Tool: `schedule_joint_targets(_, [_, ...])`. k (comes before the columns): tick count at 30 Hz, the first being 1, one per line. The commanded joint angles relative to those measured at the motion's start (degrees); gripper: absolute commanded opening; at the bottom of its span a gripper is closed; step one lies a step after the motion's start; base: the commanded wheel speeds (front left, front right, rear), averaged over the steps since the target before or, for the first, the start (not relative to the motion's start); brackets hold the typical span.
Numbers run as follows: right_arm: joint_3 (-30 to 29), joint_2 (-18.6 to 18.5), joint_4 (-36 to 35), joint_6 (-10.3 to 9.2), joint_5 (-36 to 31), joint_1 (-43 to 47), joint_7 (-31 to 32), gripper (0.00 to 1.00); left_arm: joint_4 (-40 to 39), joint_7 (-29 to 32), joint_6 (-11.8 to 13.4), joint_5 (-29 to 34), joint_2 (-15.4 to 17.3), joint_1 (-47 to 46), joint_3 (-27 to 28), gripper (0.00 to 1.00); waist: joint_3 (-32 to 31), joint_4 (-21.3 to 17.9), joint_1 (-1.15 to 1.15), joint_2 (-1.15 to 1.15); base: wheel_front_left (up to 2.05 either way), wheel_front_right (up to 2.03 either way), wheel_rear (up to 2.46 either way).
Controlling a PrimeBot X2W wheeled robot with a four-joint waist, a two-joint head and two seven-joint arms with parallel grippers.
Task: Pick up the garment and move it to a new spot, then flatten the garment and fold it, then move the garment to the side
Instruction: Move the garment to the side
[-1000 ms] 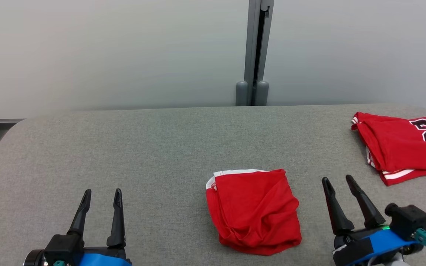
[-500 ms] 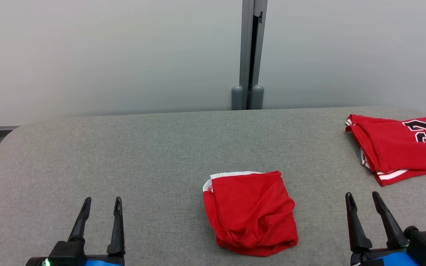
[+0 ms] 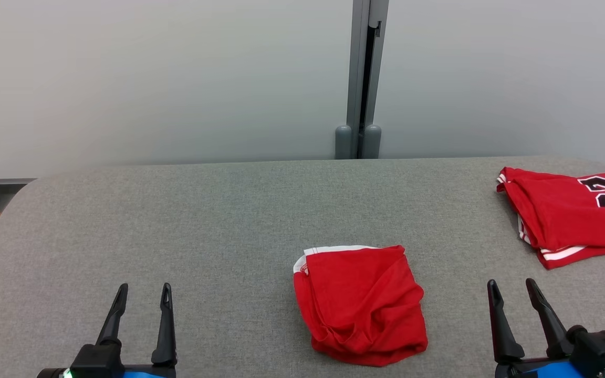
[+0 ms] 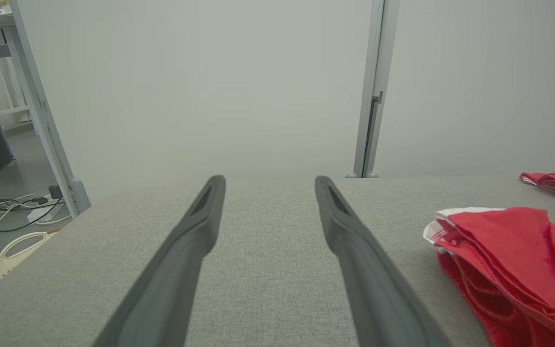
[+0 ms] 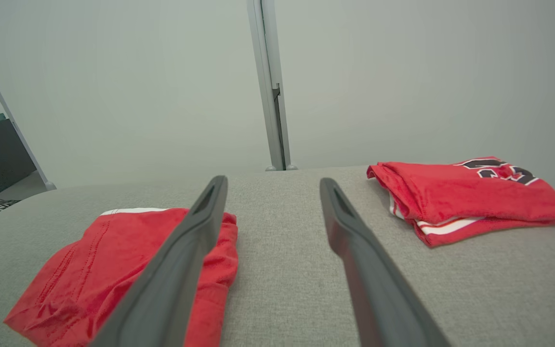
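Nearest, the left gripper [image 3: 145,287] and right gripper [image 3: 511,283] hover empty over the grey table [image 3: 218,220], jaws spread wide. Between them lies the folded red garment [image 3: 360,304]; a red numbered jersey [image 3: 565,218] rests at the far right edge.

Bright, soft, even light; faint shadow just under the garment [image 3: 360,304] on the surface [image 3: 202,220]; beside it, fingers [image 4: 181,260] of the left end effector [image 4: 269,179] look blurred

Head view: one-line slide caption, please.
Open left gripper and right gripper flank a loosely folded red white-trimmed garment on grey fabric table; red numbered jersey far right.
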Motion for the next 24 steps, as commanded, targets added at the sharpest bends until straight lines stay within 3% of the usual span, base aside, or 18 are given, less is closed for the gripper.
schedule_joint_targets(1, [-0.15, 0.18, 0.15, 0.0, -0.25, 0.93, -0.05, 1.0, 0.1, -0.26, 0.15, -0.06, 0.33, 0.67, 0.02, 1.0, -0.01, -0.02, 0.0, 0.0, 0.0, 0.0, 0.0])
schedule_joint_targets(24, [-0.22, 0.32, 2.09, 0.0, 0.48, 0.9, 0.48, 1.0, 0.38, -0.26, 0.46, -0.61, 0.7, 0.66, -0.25, 1.0, -0.35, 0.53, 0.0, 0.0, 0.0, 0.0, 0.0])
